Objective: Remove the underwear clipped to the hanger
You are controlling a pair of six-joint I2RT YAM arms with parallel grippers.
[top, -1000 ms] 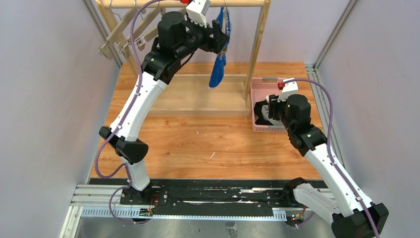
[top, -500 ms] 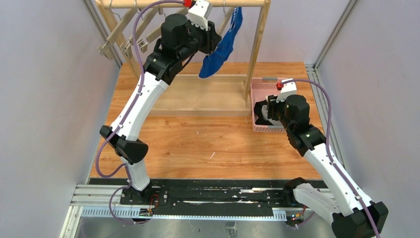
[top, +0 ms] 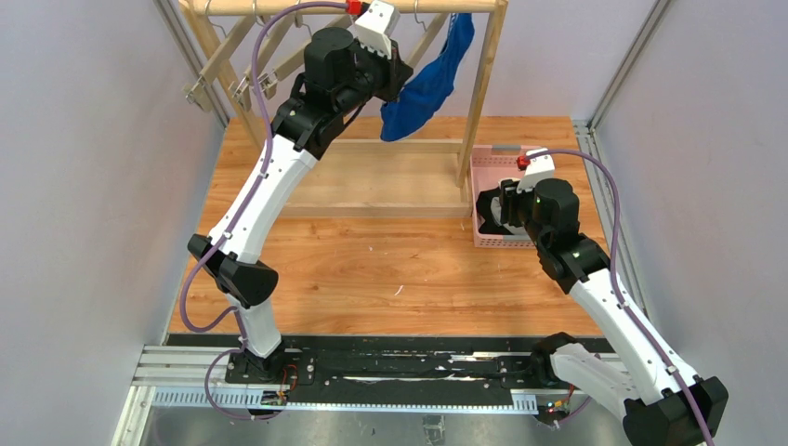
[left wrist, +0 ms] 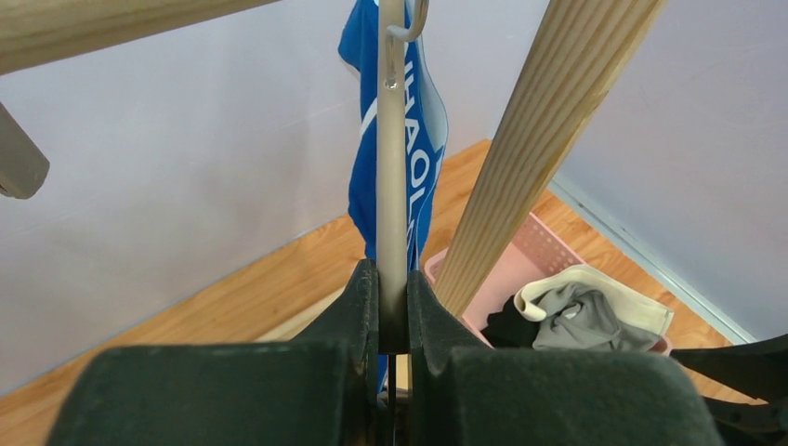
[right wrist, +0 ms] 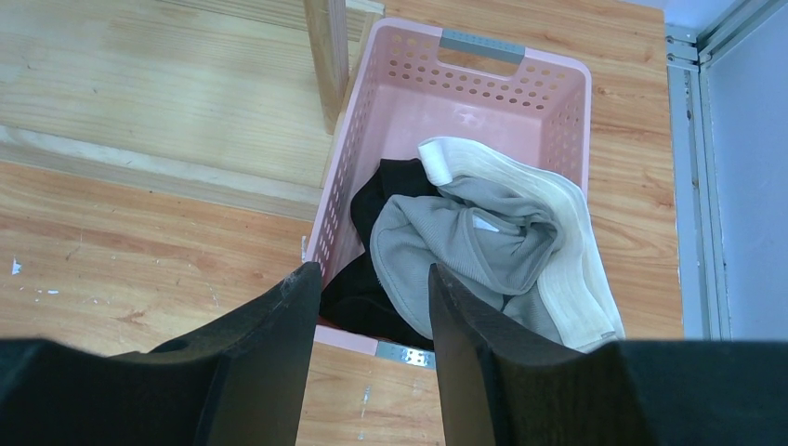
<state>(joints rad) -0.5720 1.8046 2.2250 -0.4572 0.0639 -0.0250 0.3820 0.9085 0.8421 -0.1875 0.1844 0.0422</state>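
Observation:
The bright blue underwear [top: 429, 85] with white lettering [left wrist: 426, 158] hangs from a pale hanger [left wrist: 391, 186] hooked on the wooden rack's top rail [top: 279, 7]. My left gripper [left wrist: 392, 279] is shut on the lower end of that hanger, seen edge-on, with the blue cloth just behind it; from above the left gripper [top: 398, 82] is up near the rail. Grey underwear [right wrist: 465, 246] and black underwear [right wrist: 372, 200] lie in the pink basket [right wrist: 483, 46]. My right gripper [right wrist: 372, 279] hovers open over the basket's near edge, holding nothing.
A slanted wooden rack post [left wrist: 548, 139] stands right beside the held hanger. Several bare wooden hangers [top: 232, 74] hang at the rail's left end. The basket [top: 490, 158] sits by the rack's right foot. Grey walls close in on both sides.
My left jaws have closed onto the hanger. The hanger has tilted, swinging the blue underwear up and to the right. The right arm has stayed put.

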